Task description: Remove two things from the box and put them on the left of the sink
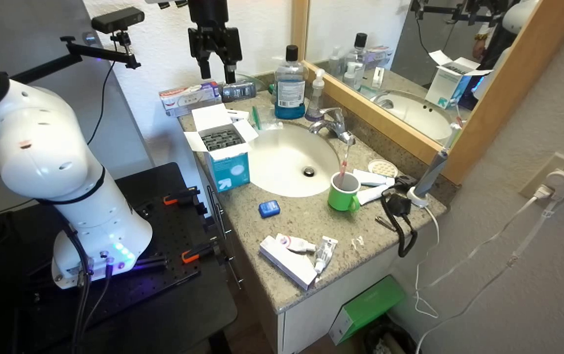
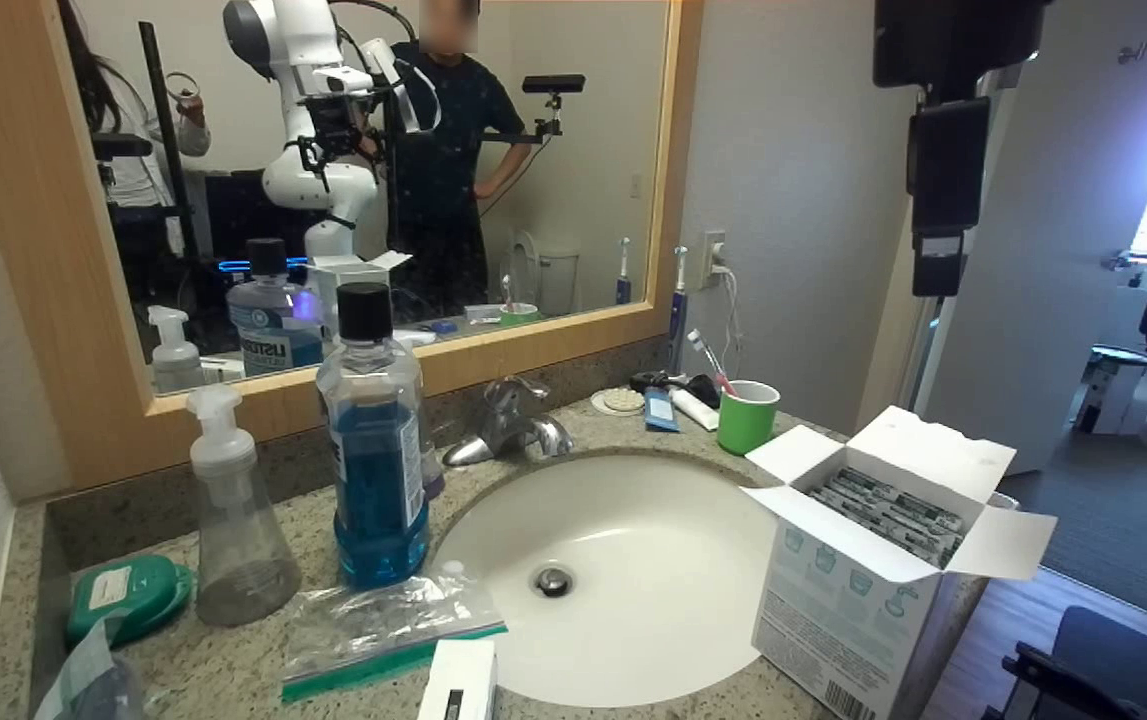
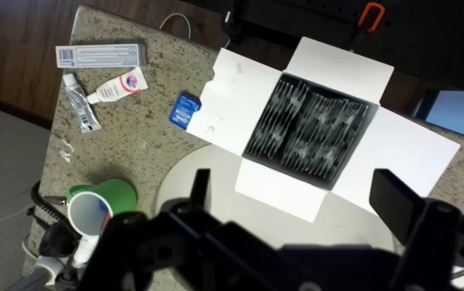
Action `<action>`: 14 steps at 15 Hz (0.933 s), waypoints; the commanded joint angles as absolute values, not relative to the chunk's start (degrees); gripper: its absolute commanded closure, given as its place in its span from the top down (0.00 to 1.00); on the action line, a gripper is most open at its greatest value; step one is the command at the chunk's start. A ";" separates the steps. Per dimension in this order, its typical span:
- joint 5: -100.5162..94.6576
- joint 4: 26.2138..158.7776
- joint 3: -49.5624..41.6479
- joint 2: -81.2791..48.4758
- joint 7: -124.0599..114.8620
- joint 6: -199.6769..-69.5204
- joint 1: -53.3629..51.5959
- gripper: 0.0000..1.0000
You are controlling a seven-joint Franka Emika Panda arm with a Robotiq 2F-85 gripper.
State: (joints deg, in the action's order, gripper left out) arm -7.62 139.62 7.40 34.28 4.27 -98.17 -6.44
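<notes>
An open box, white with a teal side, stands upright on the counter against the sink's edge, flaps spread. It also shows in an exterior view and in the wrist view. Thin packets stand in rows inside it, seen from above in the wrist view. The sink is a pale oval bowl, also in an exterior view. My gripper hangs high above the counter, fingers down, apart from the box. In the wrist view its fingers are wide open with nothing between them.
A mouthwash bottle, soap dispenser and faucet stand behind the sink. A green cup holds a toothbrush. Blue floss, tubes and a carton lie on the counter. Small boxes lie by the wall.
</notes>
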 commanded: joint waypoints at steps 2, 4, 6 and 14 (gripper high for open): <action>-0.08 139.02 4.02 34.06 8.16 -101.32 -9.77 1.00; 5.40 138.92 1.81 33.76 11.43 -102.38 -10.84 1.00; 10.00 138.99 0.06 33.65 14.18 -102.51 -11.24 1.00; 13.09 139.61 1.98 33.78 3.13 -103.12 -7.69 1.00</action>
State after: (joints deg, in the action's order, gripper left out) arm 10.62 139.48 0.04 34.00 8.66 -101.69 -9.27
